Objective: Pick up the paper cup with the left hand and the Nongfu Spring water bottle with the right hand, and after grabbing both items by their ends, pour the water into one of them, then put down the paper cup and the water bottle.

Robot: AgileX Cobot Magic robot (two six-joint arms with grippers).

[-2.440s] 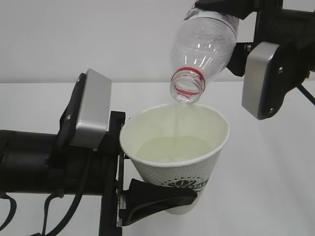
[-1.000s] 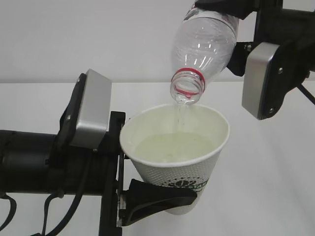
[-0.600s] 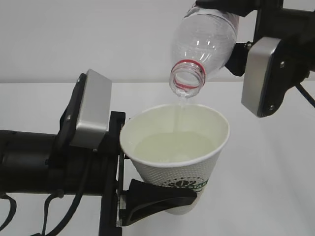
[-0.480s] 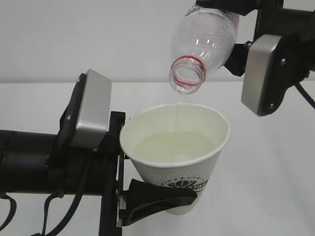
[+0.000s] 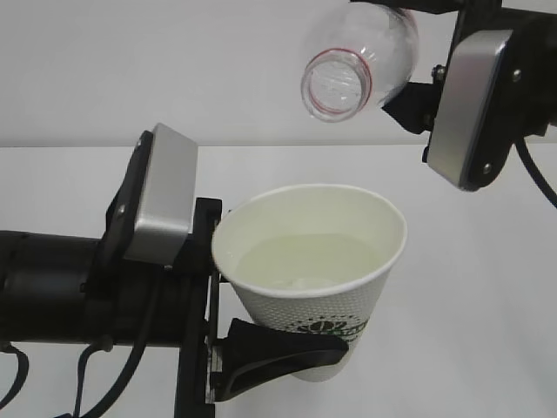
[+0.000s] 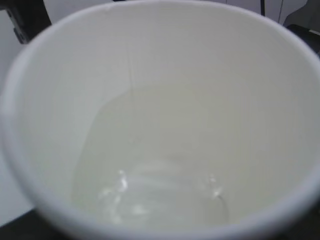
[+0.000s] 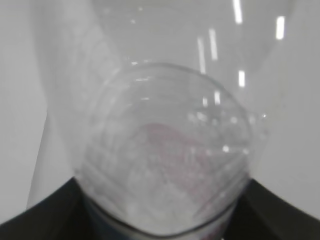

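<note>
Two items held: both are off the white table (image 5: 487,287), one in each arm.
Cup: small white tapered paper cup with dotted texture and dark green logo (image 5: 315,287), upright, low and centred in the exterior view, so that its mouth faces the bottle above.
Left hand (image 5: 261,348): black gripper with grey metal plate, clamped around the cup's lower end; a black finger (image 5: 283,348) wraps the base, leaving the rim free for pouring.
Contents: clear water (image 6: 150,170) lies in the cup, well below the rim.
Bottle: clear ribbed plastic Nongfu Spring bottle with red neck ring (image 5: 352,57), above the cup and apart from it, mouth tipped toward the camera; no stream is visible.
Right hand (image 5: 409,9): black gripper, plate alike, gripping the bottle's far end; the upper finger is partly cut off by the frame edge.
Judgement: pouring appears finished; set-down is not yet done.
</note>
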